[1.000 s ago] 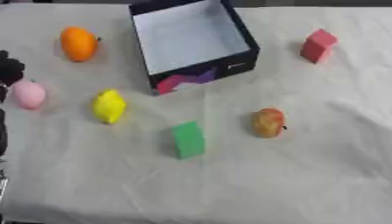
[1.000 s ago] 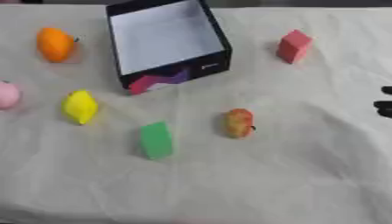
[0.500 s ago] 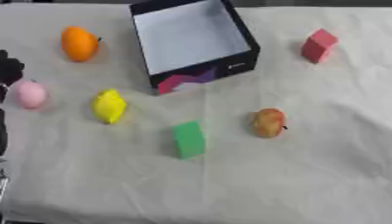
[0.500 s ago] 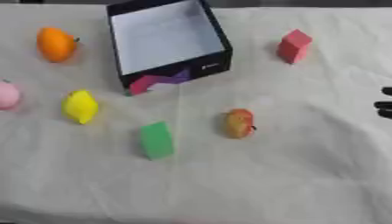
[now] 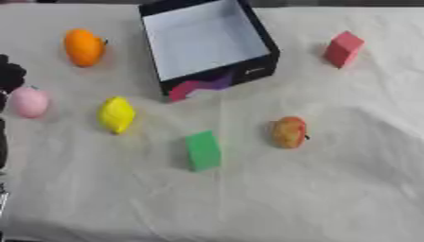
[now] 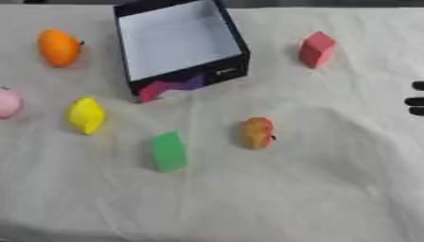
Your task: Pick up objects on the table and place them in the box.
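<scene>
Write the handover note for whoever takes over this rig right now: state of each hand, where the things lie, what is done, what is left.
Left hand: at the left edge beside the pink fruit, holding nothing; fingers unclear.
Right hand: only fingertips show at the right edge, holding nothing.
Box: open, far centre, empty.
On the cloth: orange fruit far left, yellow lemon left, green block centre, red-yellow apple right of it, red block far right.
Done: nothing placed.
Left: all six objects.
</scene>
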